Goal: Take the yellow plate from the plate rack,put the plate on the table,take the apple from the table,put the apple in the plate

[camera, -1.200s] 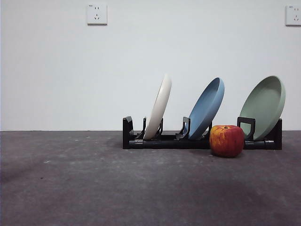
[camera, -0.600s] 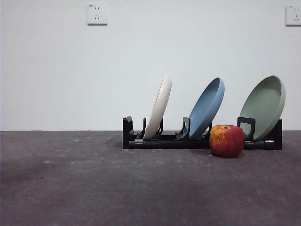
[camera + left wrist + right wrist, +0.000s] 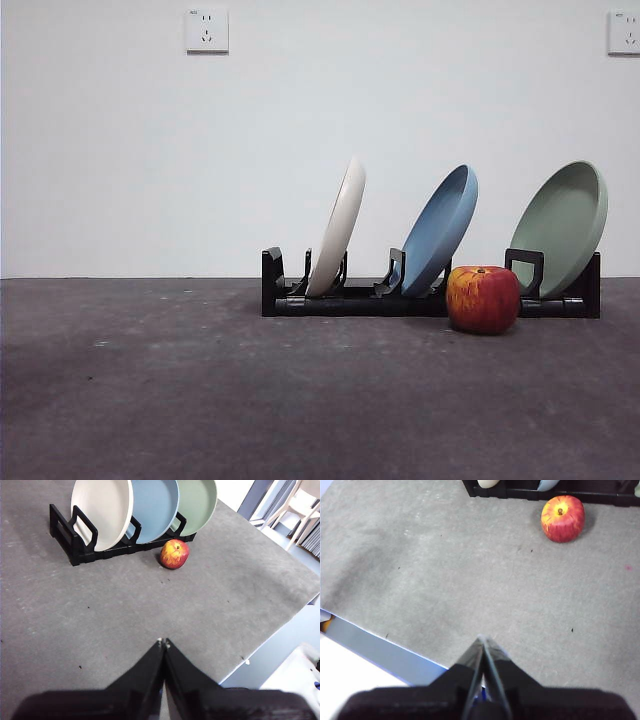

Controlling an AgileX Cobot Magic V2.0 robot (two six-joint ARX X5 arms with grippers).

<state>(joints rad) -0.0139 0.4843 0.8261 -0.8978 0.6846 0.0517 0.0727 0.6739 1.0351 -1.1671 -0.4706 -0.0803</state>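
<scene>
The yellow plate (image 3: 339,228), pale cream, leans in the left slot of the black plate rack (image 3: 340,301) on the dark grey table (image 3: 200,380); it also shows in the left wrist view (image 3: 102,510). The apple (image 3: 483,298) sits on the table in front of the rack, between the blue and green plates; it shows in both wrist views (image 3: 174,553) (image 3: 562,518). My left gripper (image 3: 162,641) is shut and empty, well back from the rack. My right gripper (image 3: 482,638) is shut and empty near the table's edge. Neither arm shows in the front view.
A blue plate (image 3: 439,230) and a sage-green plate (image 3: 563,225) lean in the rack's other slots. Wall sockets (image 3: 206,30) hang on the white wall behind. The table's edge (image 3: 385,642) lies close to my right gripper.
</scene>
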